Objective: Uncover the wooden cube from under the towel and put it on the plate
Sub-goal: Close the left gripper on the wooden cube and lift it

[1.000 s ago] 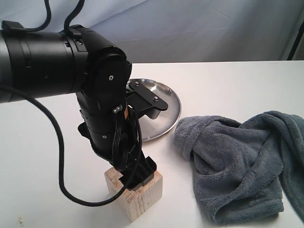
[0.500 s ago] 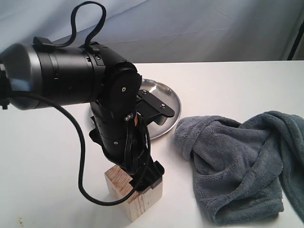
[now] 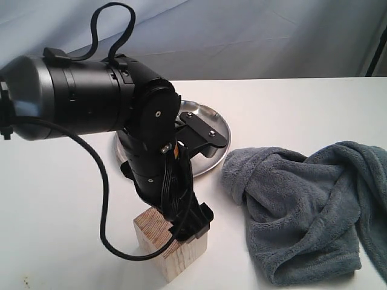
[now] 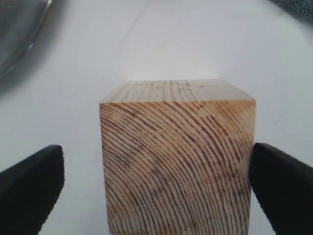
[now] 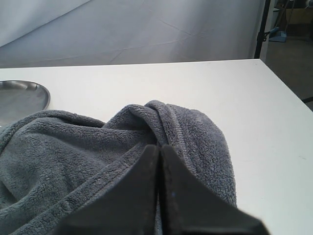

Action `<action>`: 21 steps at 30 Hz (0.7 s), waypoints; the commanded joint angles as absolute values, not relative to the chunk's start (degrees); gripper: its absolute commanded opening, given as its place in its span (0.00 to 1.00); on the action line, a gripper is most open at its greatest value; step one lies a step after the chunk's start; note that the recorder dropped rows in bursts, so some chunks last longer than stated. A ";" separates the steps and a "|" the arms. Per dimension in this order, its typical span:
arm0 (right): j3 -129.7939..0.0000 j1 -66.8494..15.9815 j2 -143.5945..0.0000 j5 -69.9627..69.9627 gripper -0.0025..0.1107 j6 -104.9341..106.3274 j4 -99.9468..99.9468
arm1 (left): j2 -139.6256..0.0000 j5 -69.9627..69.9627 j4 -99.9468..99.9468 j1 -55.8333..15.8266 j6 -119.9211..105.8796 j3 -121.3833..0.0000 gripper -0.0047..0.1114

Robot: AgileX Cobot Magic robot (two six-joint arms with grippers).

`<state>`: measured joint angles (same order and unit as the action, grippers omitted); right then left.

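Count: one wooden cube, one towel, one plate | we see the cube uncovered on the bench, beside the plate, not on it | left end effector apart, straddling the cube | right end effector together over the towel, pinching nothing | arm hides part of the plate

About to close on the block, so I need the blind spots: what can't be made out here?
- Exterior view: the left arm hides part of the wooden cube's top and much of the plate.
- Left wrist view: the frame edge cuts off the cube's base and the left gripper's open fingers.
- Right wrist view: the shut right gripper covers the towel's hem.
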<state>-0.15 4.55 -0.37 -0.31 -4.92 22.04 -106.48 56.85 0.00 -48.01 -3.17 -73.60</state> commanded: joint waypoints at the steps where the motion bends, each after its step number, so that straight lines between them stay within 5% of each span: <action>1: 0.00 4.55 0.00 -0.99 0.05 -5.15 22.32 | -105.59 57.30 0.73 -47.90 -3.51 -73.65 0.88; 21: 0.00 4.55 0.00 -0.99 0.05 -5.15 22.32 | -105.59 57.20 2.81 -47.90 -9.06 -73.53 0.87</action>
<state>-0.15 4.55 -0.37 -0.31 -4.92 22.04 -106.15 57.01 3.05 -48.01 -8.74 -73.60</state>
